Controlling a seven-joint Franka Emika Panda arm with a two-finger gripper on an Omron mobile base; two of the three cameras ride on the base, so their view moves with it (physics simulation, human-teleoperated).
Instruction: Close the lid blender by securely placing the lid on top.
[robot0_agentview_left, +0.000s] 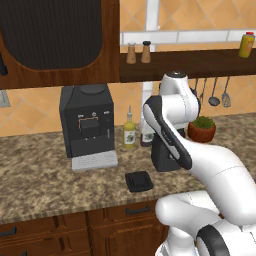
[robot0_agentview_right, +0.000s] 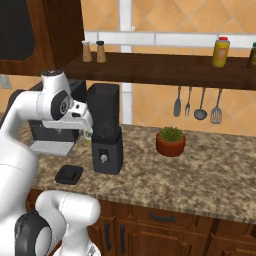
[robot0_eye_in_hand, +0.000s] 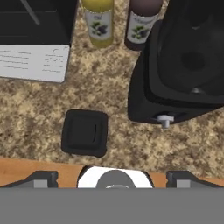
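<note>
the gripper (robot0_eye_in_hand: 112, 177) hangs above the table's front edge with its two finger tips (robot0_eye_in_hand: 41, 178) spread wide apart and nothing between them. looking down from the hand, the lid (robot0_eye_in_hand: 85, 132) lies flat on the table (robot0_eye_in_hand: 39, 113) just beyond the tips, to the left of the blender's base and nearer the table's front edge than the blender is. the lid touches nothing but the table.

the blender (robot0_agentview_right: 106, 135) stands upright with its jar top open and bare; from the hand its silver knob (robot0_eye_in_hand: 165, 120) faces the front edge. behind the blender stand a yellow bottle (robot0_eye_in_hand: 99, 22) and a dark bottle (robot0_eye_in_hand: 140, 24), and further left of it sits the coffee machine (robot0_agentview_left: 87, 120) with its grey tray (robot0_eye_in_hand: 33, 62).

so the step in hand looks like the reach for the lid: no grasp is made yet. the next move calls for lowering the gripper straight over the lid, lining the spread tips across two opposite sides, and pinching it. after that it must be lifted well above the jar, carried right and set down square on the rim.
</note>
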